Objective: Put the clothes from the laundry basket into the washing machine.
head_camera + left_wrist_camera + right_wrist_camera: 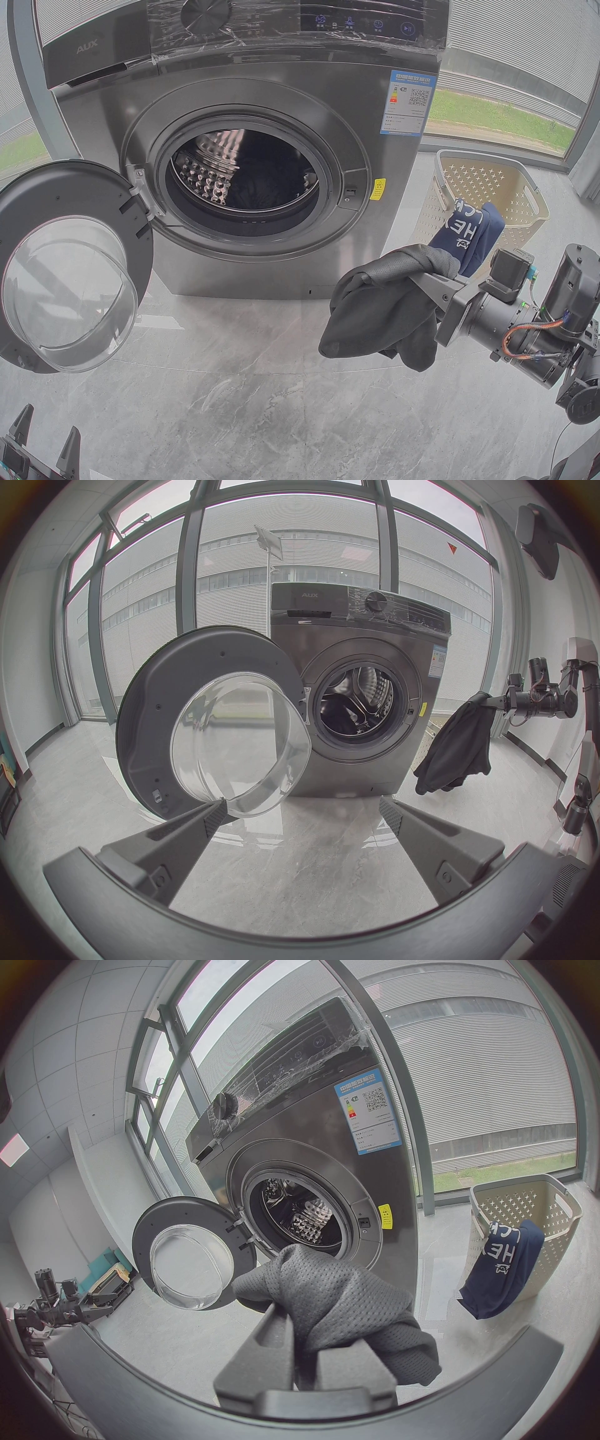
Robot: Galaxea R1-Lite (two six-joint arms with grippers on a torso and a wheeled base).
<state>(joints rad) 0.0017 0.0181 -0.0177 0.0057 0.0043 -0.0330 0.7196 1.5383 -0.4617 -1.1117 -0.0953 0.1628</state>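
Clothes: 1 grey garment [381,306], clamped in the right gripper [306,1350], draped over its 2 fingers and hanging in loose folds above the floor [250,400], clear of it. Held out in front of the washer [262,81] at its lower right corner, between drum opening and basket [500,169], lower than the opening. 1 navy shirt [470,232] with white print, slung over the basket's near rim, part inside, part down the outer wall. Basket upright on the floor just beside the washer's right side, near the window. Door [69,187] swung fully open to the left, clear bowl facing outward. Drum [212,169] lit at the left, dark at the right; something dark inside, too dim to identify. Left gripper [303,811] low and well apart from the washer, spread wide, holding nothing, pointed toward the open door and drum.
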